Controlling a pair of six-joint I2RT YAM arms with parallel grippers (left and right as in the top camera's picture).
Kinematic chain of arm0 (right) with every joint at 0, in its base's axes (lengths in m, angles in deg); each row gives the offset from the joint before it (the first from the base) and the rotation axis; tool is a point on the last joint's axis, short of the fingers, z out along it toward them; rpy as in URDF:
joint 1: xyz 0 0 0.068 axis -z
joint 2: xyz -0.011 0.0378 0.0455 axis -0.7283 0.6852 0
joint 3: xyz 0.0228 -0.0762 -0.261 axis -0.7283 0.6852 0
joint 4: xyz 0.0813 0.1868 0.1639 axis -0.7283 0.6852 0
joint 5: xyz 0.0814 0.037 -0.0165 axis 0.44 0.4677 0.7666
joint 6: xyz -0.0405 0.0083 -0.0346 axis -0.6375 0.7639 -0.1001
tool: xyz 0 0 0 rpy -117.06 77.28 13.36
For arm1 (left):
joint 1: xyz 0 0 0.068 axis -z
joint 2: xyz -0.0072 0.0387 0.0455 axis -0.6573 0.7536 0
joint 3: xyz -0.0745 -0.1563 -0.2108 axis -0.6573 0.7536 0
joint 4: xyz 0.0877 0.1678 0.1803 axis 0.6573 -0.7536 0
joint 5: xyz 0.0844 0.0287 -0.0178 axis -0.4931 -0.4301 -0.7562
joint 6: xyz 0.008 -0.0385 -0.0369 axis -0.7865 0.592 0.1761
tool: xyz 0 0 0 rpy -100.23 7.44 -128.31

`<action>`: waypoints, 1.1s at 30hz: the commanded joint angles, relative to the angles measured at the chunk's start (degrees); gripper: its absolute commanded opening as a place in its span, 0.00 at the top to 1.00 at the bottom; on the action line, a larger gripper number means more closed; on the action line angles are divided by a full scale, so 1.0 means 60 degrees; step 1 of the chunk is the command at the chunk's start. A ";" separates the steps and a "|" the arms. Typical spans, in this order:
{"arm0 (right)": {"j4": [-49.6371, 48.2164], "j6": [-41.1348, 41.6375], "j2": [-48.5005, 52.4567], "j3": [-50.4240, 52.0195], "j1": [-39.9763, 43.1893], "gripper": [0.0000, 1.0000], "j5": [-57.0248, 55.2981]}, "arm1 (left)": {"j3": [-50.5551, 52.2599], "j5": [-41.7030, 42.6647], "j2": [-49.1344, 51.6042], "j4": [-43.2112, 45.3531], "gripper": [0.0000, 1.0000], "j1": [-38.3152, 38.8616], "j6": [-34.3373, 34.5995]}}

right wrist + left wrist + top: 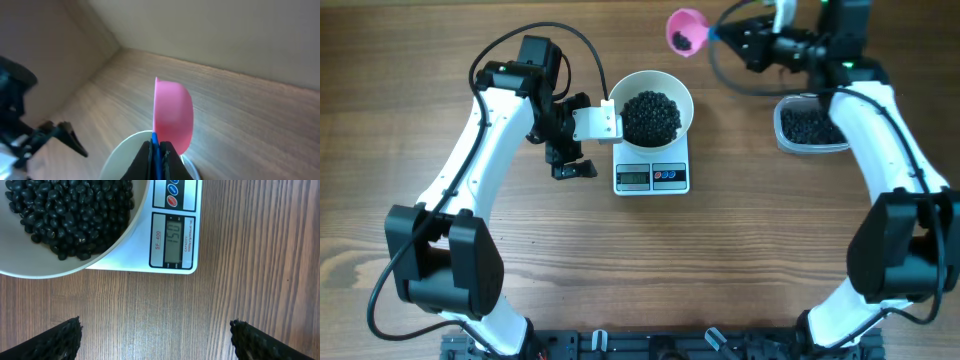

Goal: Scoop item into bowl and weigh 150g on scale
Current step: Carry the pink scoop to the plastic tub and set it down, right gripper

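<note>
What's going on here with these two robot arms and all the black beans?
The robot is weighing out black beans. A white bowl full of them sits on a small scale, whose display reads 150 in the left wrist view. The right tool is shut on the handle of a pink scoop, held up behind the bowl with a few beans in it. The left tool hangs open beside the scale, holding nothing. A clear tub of more beans stands near the right arm.
</note>
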 commanded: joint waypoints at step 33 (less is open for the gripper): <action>0.8251 0.1770 -0.0109 -0.0069 0.4393 0.96 -0.3064 | 0.0080 0.0251 0.0018 -0.0007 0.00 -0.0036 -0.0186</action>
